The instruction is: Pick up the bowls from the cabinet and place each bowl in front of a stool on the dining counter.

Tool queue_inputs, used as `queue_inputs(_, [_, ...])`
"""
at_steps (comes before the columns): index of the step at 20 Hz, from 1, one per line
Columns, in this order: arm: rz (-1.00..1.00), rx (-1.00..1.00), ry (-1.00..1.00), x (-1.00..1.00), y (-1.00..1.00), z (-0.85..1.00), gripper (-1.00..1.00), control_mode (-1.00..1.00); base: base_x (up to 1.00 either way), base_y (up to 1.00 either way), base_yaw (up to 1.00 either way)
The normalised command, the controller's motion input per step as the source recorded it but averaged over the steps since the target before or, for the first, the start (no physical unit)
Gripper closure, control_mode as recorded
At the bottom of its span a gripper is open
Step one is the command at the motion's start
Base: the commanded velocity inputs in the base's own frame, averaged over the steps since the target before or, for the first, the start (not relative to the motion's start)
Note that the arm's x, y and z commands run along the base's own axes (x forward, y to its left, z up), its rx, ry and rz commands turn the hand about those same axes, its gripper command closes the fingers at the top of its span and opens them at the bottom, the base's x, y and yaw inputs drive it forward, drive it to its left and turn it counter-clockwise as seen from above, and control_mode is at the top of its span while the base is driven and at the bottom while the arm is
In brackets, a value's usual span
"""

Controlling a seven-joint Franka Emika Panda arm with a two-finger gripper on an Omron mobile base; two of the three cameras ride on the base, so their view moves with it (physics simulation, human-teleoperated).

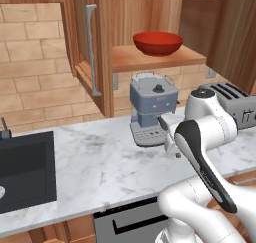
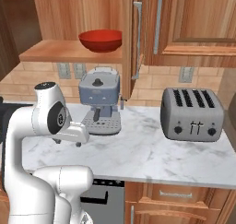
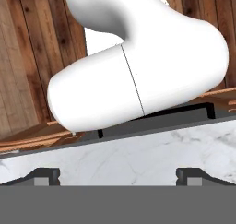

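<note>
Gripper (image 3: 118,174): it is pointing down at the worktop, folded low in front of the robot; its two finger tips are standing well apart with nothing between them, so it is holding nothing.

Red bowl (image 1: 157,42): it is sitting upright on the open shelf of the cabinet (image 1: 100,62), high above the gripper and further back toward the wall. The door with the long silver handle is standing open beside it, so the way to the bowl is looking free.

Second bowl: I am not seeing the pale one on the shelf part that is showing here.

Coffee machine (image 2: 100,105): it is standing on the marble worktop (image 1: 100,167) directly under the shelf, between the gripper and the bowl. I am judging that the arm must rise over it before reaching in.

Toaster (image 2: 192,113): it is resting on the same worktop, well to the right side of the gripper, out of the path.

Sink (image 1: 25,169): it is lying far to the left side.

Step in hand: I am thinking the arm is being kept tucked, and the picking of the red bowl is not yet begun.
</note>
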Motion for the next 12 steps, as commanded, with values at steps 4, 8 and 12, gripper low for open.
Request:
queue_inputs(4, [0.00, 0.00, 0.00, 0.00, 0.00, 0.00, -1.00, 1.00, 0.30, 0.00, 0.00])
queue_inputs(8, [0.00, 0.00, 0.00, 0.00, 0.00, 0.00, -1.00, 1.00, 0.48, 0.00, 0.00])
queue_inputs(12, [0.00, 0.00, 0.00, 0.00, 0.00, 0.00, -1.00, 1.00, 0.28, 0.00, 0.00])
